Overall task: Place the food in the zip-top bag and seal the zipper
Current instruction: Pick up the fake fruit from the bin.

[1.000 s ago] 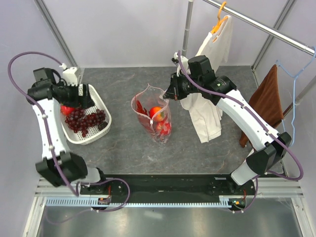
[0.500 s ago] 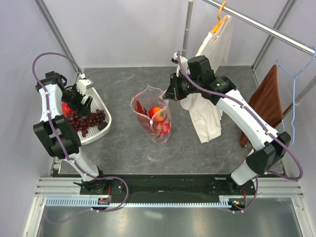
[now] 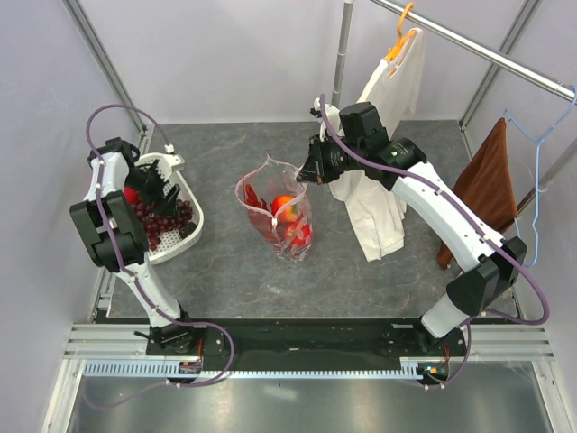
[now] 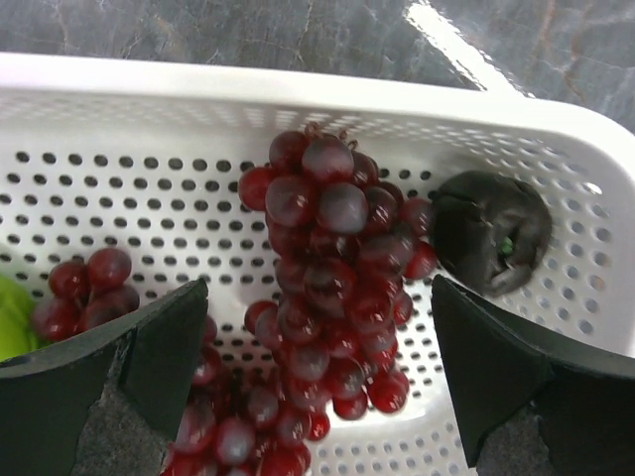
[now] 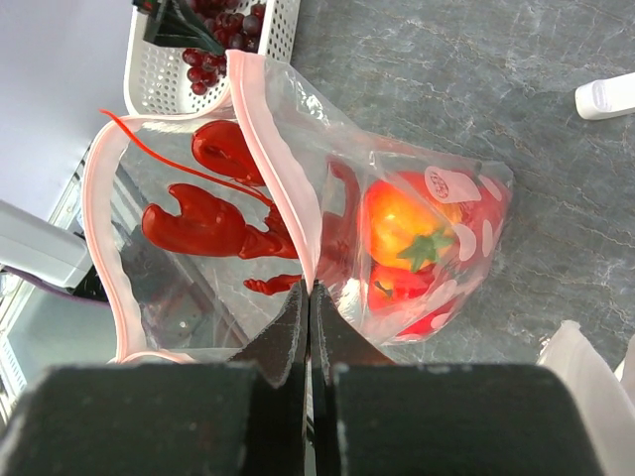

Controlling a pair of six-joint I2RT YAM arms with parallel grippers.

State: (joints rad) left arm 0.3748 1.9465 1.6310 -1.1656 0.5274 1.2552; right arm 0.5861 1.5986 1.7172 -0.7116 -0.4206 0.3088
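The clear zip-top bag (image 3: 275, 221) stands in the middle of the table. My right gripper (image 3: 306, 174) is shut on its pink zipper strip (image 5: 273, 159) and holds the mouth open. A yellow-orange (image 5: 405, 223) bell pepper, a red toy lobster (image 5: 203, 223) and other red pieces lie inside. My left gripper (image 3: 169, 197) is open and low over the white basket (image 3: 194, 230). In the left wrist view its fingers stand either side of the dark purple grapes (image 4: 327, 248), not touching them. A red apple (image 3: 132, 194) and a green piece (image 4: 10, 317) are also in the basket.
A dark round piece (image 4: 491, 233) lies in the basket's corner. A cream shirt (image 3: 383, 212) hangs on a rail just behind the right arm. A brown towel (image 3: 487, 185) hangs at the far right. A small white object (image 5: 605, 96) lies on the table.
My left arm has lowered and its open gripper has come down over the grapes. My right gripper still holds the bag rim, nearly unmoved.
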